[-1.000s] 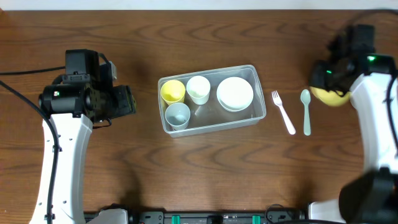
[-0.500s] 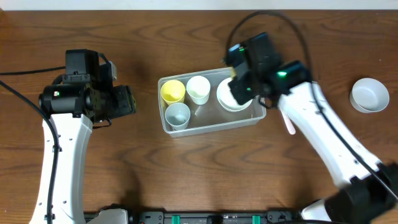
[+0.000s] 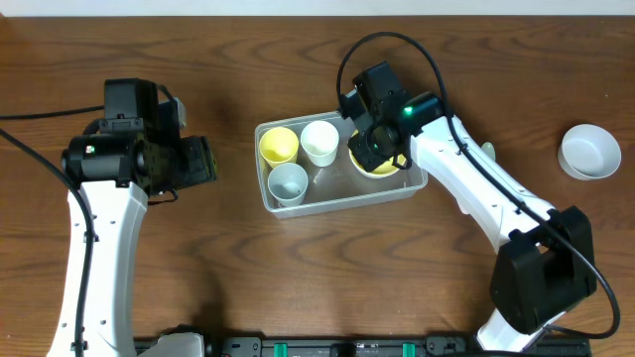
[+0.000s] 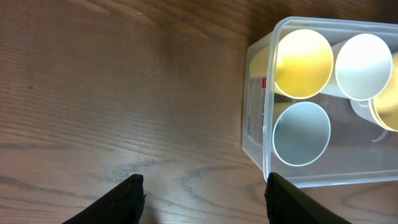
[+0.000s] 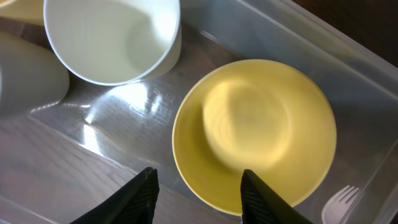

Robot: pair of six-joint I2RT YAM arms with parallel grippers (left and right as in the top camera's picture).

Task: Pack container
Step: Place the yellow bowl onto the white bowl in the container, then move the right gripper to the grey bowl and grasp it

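The container (image 3: 342, 204) is a clear tub at mid-table. It holds a yellow cup (image 3: 279, 146), a white cup (image 3: 318, 142), a pale blue cup (image 3: 288, 182) and a yellow bowl (image 3: 381, 165) on a white one at its right end. My right gripper (image 3: 375, 145) hovers open over that bowl's left edge; in the right wrist view its fingers (image 5: 199, 199) are apart and empty above the bowl (image 5: 255, 134), next to the white cup (image 5: 112, 37). My left gripper (image 3: 198, 161) is open and empty over bare table left of the container; its fingers (image 4: 205, 199) show by the tub wall (image 4: 264, 93).
A white bowl (image 3: 589, 151) sits on the table at the far right. A white fork (image 5: 341, 202) lies just outside the tub's right wall. A pale spoon (image 3: 486, 151) peeks out beside my right arm, which crosses the table right of the container.
My right gripper moved from the far right to above the container. The yellow bowl now lies on the tub's white bowl, and another white bowl still sits at the far right. The left arm stayed still.
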